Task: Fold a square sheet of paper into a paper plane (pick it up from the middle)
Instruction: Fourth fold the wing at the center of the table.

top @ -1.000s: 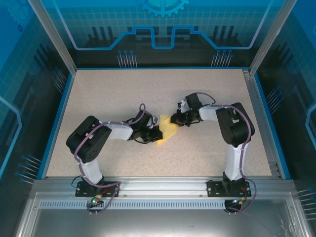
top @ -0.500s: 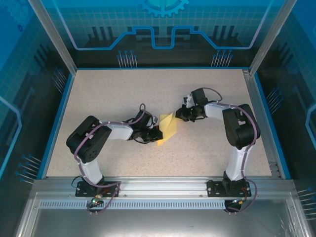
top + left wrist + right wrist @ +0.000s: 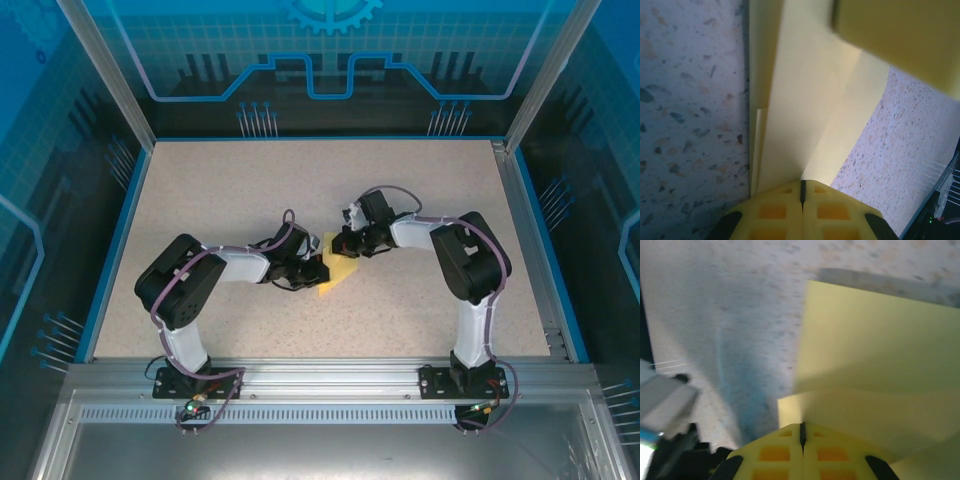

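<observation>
Square sheet of paper [image 3: 342, 274], part-folded on the bench [image 3: 430, 190]; pinched in clenched left gripper [image 3: 802, 196], right gripper [image 3: 802, 432] clenched at its far fold; risk: skewed crease or tear under uneven pressing.

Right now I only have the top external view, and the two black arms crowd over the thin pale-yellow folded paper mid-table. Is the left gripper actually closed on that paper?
Observer: Yes. In its wrist view the left gripper is shut, and the thin pale-yellow folded paper comes out from between its yellow fingertips.
Operator: And the right gripper?
Observer: The right gripper is shut too, with its tips at the paper's edge. Whether it pinches or just presses, I can't tell.
Operator: Any crease showing?
Observer: A straight crease runs from the left fingertips away across overlapping layers.
</observation>
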Tool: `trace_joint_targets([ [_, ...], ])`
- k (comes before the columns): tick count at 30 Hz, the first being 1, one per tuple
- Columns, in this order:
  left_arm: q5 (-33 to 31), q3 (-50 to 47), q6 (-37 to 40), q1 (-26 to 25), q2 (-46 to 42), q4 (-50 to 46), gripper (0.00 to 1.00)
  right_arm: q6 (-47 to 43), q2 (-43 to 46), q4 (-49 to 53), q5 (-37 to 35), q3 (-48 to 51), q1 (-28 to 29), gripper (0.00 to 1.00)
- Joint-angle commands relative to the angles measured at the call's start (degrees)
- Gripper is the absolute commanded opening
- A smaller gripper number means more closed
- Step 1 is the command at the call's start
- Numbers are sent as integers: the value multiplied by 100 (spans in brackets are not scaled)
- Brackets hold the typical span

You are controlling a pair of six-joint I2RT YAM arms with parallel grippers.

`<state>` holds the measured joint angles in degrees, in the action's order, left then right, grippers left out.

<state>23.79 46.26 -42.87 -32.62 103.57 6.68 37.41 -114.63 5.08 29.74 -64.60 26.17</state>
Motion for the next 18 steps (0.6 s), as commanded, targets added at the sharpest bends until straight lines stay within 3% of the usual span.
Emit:
trace_joint_targets([
  [1,-391,-231,252,-8,436,-1120,0,-84,-292,47,-252,-185,-175,4],
  [18,-402,-302,274,-14,453,-1125,0,-102,-821,272,-400,-910,-828,7],
])
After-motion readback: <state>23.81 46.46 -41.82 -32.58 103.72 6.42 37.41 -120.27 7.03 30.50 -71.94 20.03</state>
